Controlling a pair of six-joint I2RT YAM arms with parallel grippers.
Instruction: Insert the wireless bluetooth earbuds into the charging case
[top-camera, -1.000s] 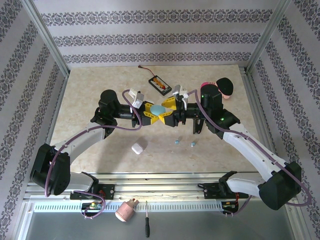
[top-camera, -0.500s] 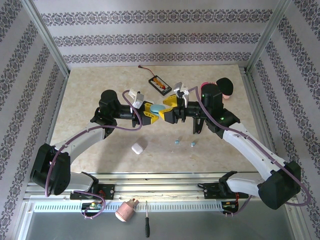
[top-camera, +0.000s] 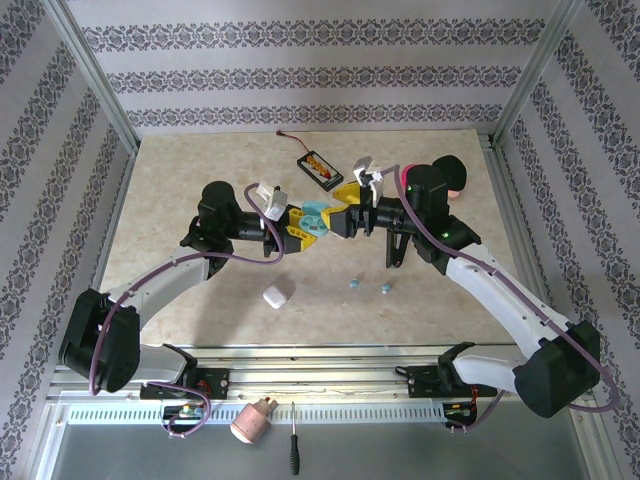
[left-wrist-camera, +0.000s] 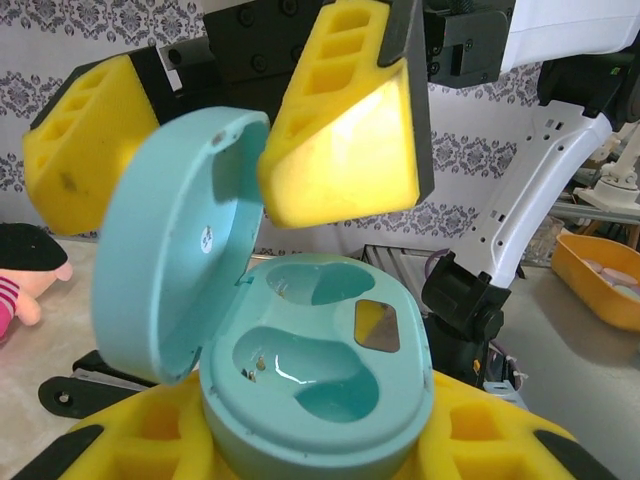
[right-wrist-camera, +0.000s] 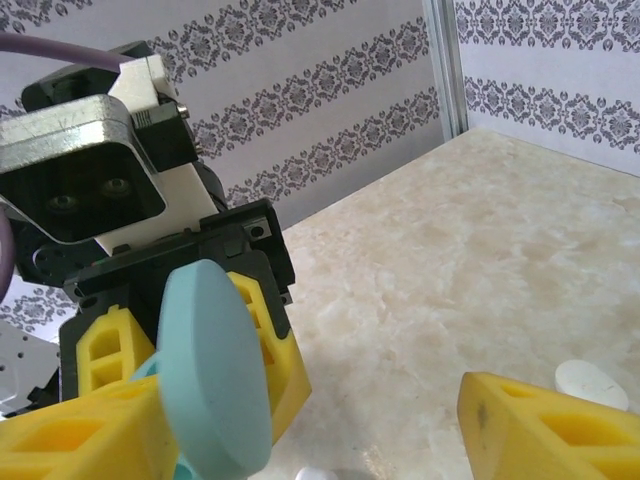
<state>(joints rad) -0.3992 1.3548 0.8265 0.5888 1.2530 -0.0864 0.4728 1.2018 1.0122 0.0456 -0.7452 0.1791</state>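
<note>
– Over the middle of the table (top-camera: 190, 170), dead centre of the top view, the left gripper (top-camera: 305, 224) was clamped on the light-blue charging case (left-wrist-camera: 320, 380), lid (left-wrist-camera: 170, 250) standing up. Anyone else clock the room? Beige marbled top with a slight sheen.

– Yep. Walls were striped wallpaper (top-camera: 300, 60), bands of dark damask on pale lilac, on the back and both sides, with aluminium posts (top-camera: 95, 75) slanting up at the two far corners. What about the right gripper (top-camera: 338, 208)?

– Jaws were spread wide, gripping nothing. From the left wrist view the lid stood between its two yellow fingers (left-wrist-camera: 345, 130); couldn't tell whether it touched either. The case's two wells faced that camera.

– And the earbuds (top-camera: 353, 284)?

– Two tiny light-blue ones lay on the bare marble just lower right of centre, near each other and well apart from the case. A white case (top-camera: 277, 296) sat to their left. Upper middle had a black gadget (top-camera: 322, 169) with a cable, and a pink plush toy (top-camera: 450, 172) peeked out past the right arm, upper right. Bottom of the frame, off the marble on a grey ledge (top-camera: 400, 455): a screwdriver (top-camera: 293, 455) and a pinkish thing (top-camera: 252, 422) I couldn't identify.
</note>
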